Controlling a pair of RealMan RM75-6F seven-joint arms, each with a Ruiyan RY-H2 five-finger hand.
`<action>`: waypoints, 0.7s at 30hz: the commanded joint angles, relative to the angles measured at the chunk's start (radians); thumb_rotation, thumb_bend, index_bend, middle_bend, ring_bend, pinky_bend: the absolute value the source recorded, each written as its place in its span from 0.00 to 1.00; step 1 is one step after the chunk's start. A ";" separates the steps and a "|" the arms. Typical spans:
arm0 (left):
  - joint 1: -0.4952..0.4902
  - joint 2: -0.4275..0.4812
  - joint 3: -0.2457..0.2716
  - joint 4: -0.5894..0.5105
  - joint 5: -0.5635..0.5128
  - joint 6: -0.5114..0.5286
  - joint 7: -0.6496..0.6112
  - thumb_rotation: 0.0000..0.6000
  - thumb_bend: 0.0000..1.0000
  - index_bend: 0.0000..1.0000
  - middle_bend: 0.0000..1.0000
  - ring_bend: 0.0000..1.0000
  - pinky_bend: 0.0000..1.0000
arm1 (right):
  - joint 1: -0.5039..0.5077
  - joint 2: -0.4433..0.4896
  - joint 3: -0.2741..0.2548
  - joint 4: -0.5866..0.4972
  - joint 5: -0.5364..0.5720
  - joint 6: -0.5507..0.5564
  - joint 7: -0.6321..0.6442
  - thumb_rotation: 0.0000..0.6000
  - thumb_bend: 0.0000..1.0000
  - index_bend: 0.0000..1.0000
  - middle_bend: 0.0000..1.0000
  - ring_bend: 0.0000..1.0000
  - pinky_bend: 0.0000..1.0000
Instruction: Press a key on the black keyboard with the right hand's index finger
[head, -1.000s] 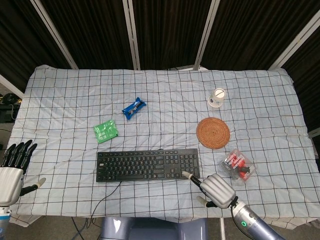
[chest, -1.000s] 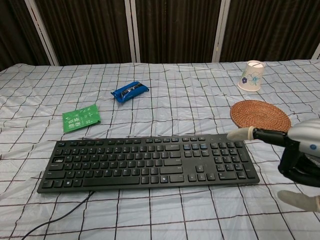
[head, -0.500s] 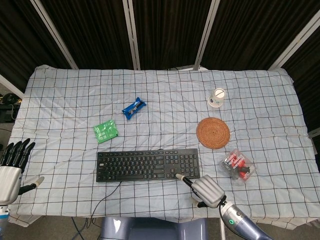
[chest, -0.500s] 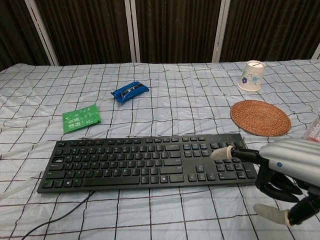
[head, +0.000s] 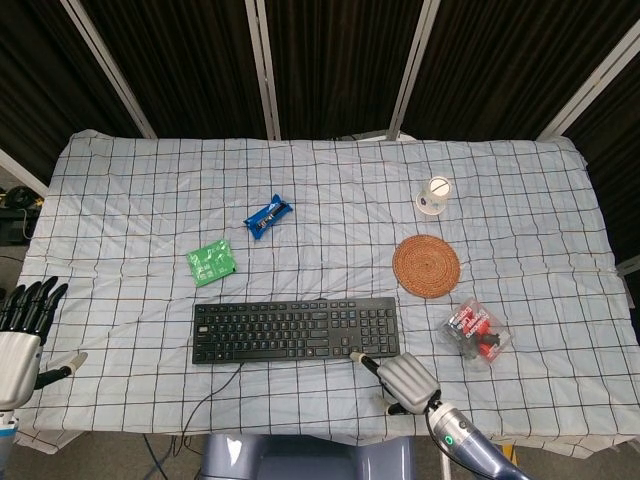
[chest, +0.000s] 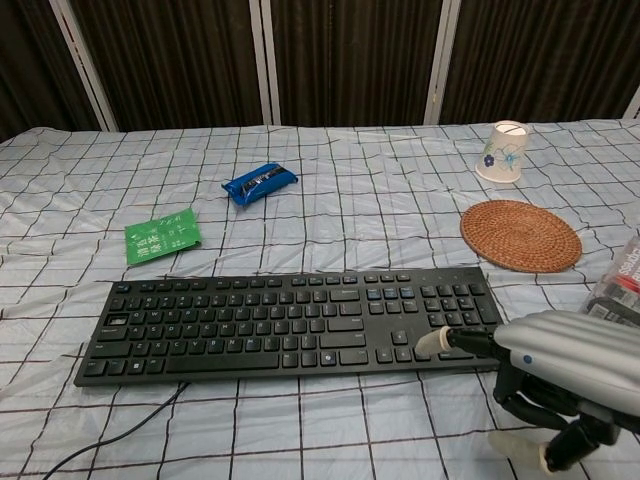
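Fingers curled under the palm, with one pale-tipped finger stretched forward: that is how the right hand (chest: 560, 375) sits at the lower right of the chest view, holding nothing. The extended fingertip lies at the near right edge of the black keyboard (chest: 295, 320), by the lowest keys of the number pad; whether it actually pushes a key down cannot be told. From the head view the same hand (head: 405, 380) shows at the bottom centre-right, its finger reaching the keyboard's (head: 295, 330) lower right corner.

At the lower left edge of the head view, the left hand (head: 22, 335) hangs off the table's side with its dark fingers upright and spread, gripping nothing.

The keyboard lies lengthwise across the lower middle of the checked tablecloth (head: 330, 190), its cable trailing off the front edge. Above it to the left lie a green packet (head: 211, 262) and a blue packet (head: 267, 216). To the right sit a round woven coaster (head: 426, 266), an upturned paper cup (head: 433, 195) beyond it, and a clear packet with red contents (head: 477, 333) near the right hand.
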 joint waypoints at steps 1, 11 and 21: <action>0.000 -0.001 0.000 0.000 0.000 0.000 0.001 1.00 0.04 0.00 0.00 0.00 0.00 | 0.005 -0.019 0.006 0.007 0.016 0.000 -0.018 1.00 0.39 0.11 0.88 0.83 0.70; 0.000 -0.002 0.003 -0.002 0.002 -0.002 0.002 1.00 0.04 0.00 0.00 0.00 0.00 | 0.019 -0.075 0.022 0.026 0.092 -0.005 -0.072 1.00 0.40 0.11 0.88 0.83 0.70; -0.001 0.000 0.002 -0.003 0.000 -0.004 -0.006 1.00 0.04 0.00 0.00 0.00 0.00 | 0.027 -0.103 0.014 0.038 0.153 -0.006 -0.118 1.00 0.41 0.14 0.88 0.83 0.70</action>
